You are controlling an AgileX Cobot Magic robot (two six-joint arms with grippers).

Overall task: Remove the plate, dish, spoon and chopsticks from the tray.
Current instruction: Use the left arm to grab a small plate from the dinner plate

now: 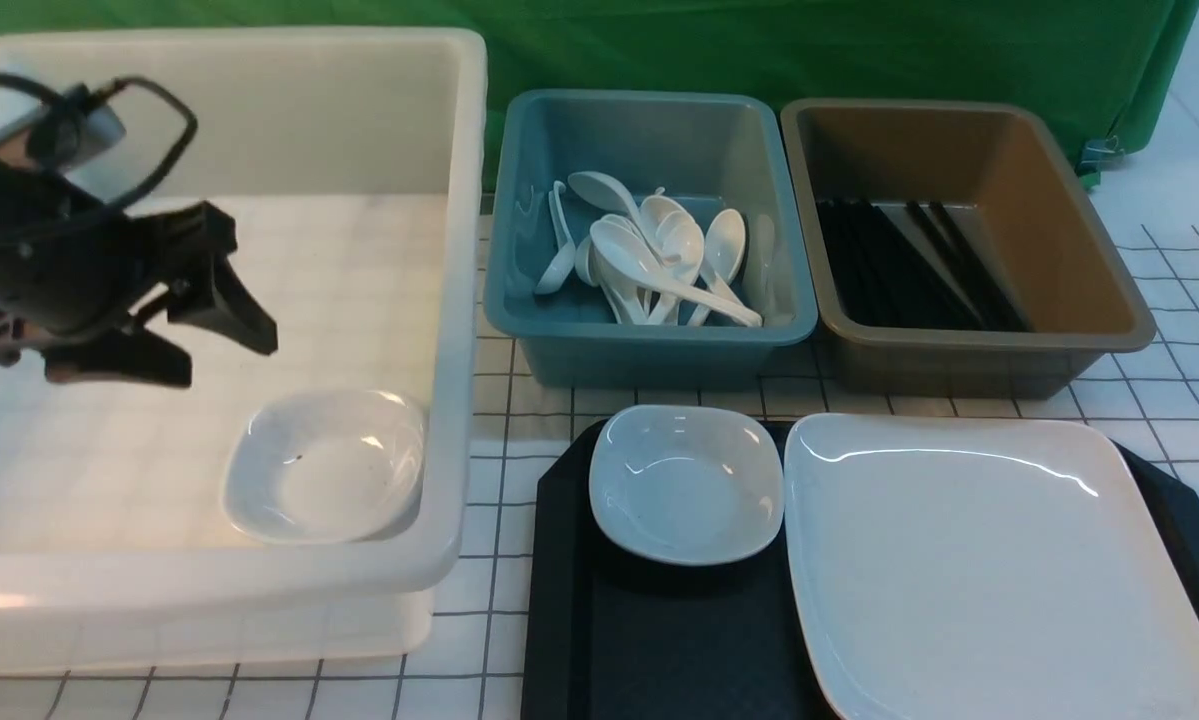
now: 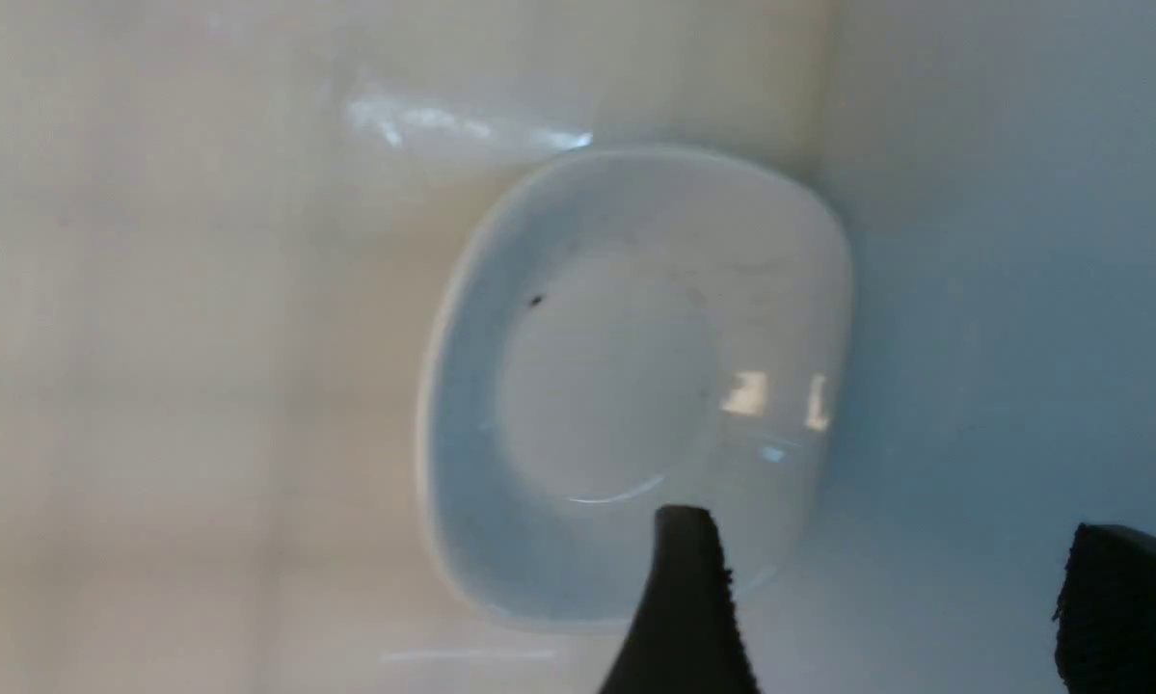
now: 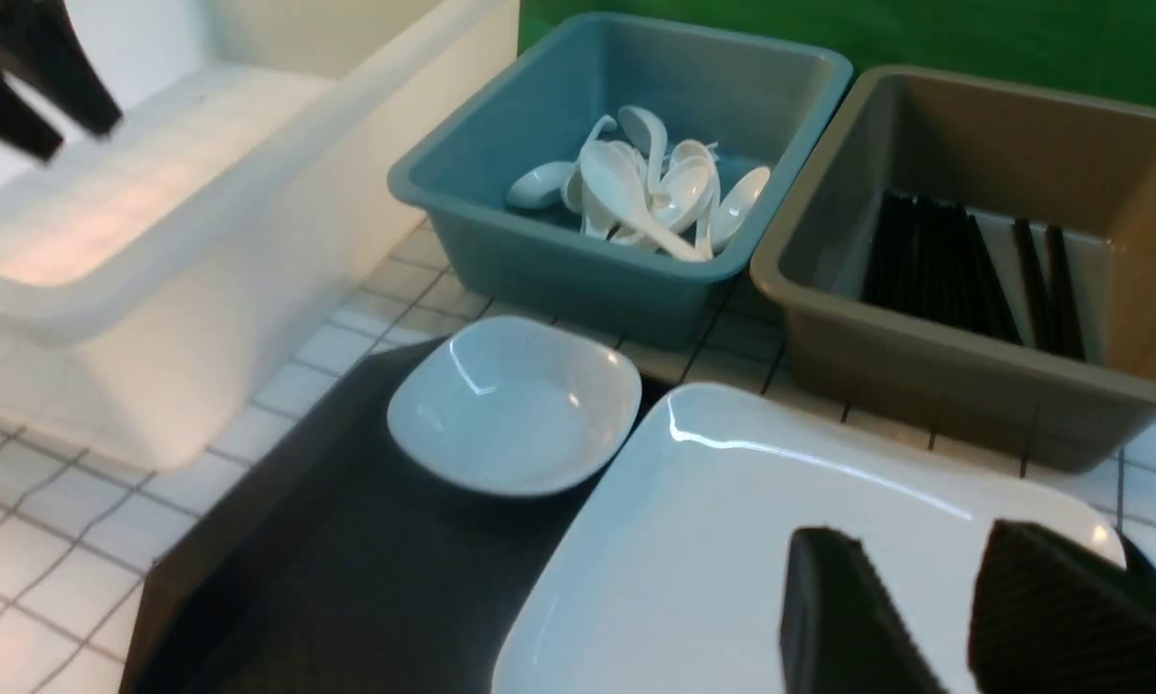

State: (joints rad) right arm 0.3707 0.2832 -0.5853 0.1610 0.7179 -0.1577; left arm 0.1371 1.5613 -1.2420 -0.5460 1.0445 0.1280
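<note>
Green backdrop (image 1: 759, 50), white gridded bench (image 1: 499, 620). Left tool (image 1: 224, 362) hung over the white tub (image 1: 459, 300), jaws spread wide and empty, directly above a small dish (image 1: 324, 465) lying in the tub's near corner, likely its drop spot. On the tray (image 1: 639, 640) lay a second dish (image 1: 686, 483) just beside the plate (image 1: 989, 560). Right tool (image 3: 915, 535) hovered short of the plate, part-spread, pinching nothing. Spoons (image 1: 659, 260) sat in the blue tub (image 1: 649, 340), chopsticks (image 1: 909, 265) in the brown tub (image 1: 969, 365); none seen on the tray.

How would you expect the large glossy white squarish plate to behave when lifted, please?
The plate is probably slippery, given its sharp highlights. It looks rigid, possibly breakable. Wide and shallow, it may tilt in an edge grip.
</note>
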